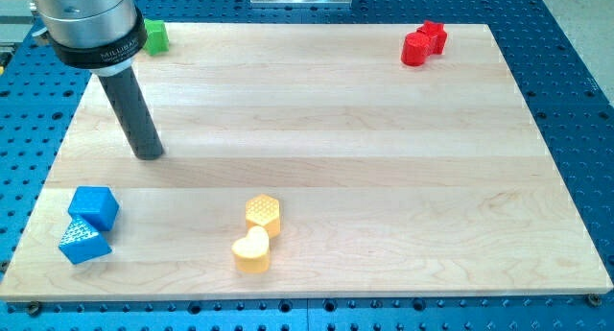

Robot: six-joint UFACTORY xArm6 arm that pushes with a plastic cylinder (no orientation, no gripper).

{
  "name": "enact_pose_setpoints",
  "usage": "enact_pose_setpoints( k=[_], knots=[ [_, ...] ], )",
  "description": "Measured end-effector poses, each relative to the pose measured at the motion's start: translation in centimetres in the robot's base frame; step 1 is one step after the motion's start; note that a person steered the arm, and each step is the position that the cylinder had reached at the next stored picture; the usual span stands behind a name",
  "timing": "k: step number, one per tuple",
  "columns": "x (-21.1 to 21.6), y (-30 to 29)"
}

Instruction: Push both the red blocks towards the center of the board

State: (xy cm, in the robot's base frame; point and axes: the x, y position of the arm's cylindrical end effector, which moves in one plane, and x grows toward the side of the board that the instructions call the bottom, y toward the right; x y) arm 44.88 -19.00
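While the two red blocks (423,42) lie touching one another near the view's top right corner of the wooden board (326,120), my tip (149,154) rests on the board at the view's left, well apart from them. More than half the width of the board separates the tip from the red pair. One of the red pieces reads as a star-like shape; the other looks roughly cylindrical, though its outline is hard to tell.

No claw is fitted: the arm ends in a straight dark rod, so there is nothing to spread or press together, and the rod touches no block.

Count of items on the board:
- Red: two, touching, top right.
- Green: one green block (154,35), at the top left edge, partly hidden behind the arm's housing; shape cannot be told.
- Blue: two, touching, at the bottom left corner, a blue cube (94,207) above a blue wedge-like block (82,243), below the tip.
- Yellow: two, touching, at bottom centre, a yellow hexagon (263,213) above a yellow heart (252,251).
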Motion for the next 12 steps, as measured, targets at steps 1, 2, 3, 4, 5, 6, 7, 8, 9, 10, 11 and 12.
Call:
enact_pose_setpoints(
  k=[1, 2, 3, 4, 5, 6, 7, 8, 9, 10, 11, 12],
  knots=[
    [0.0, 0.0],
    [0.0, -0.1],
    [0.0, -0.3],
    [0.3, 1.1],
    [-1.4, 9.1],
    [-1.7, 16.1],
    [-5.2, 25.6],
    [-11.1, 33.8],
    [-17.5, 41.4],
    [-21.6, 43.4],
    [-23.7, 43.3],
    [-21.1, 39.1]
  ],
)
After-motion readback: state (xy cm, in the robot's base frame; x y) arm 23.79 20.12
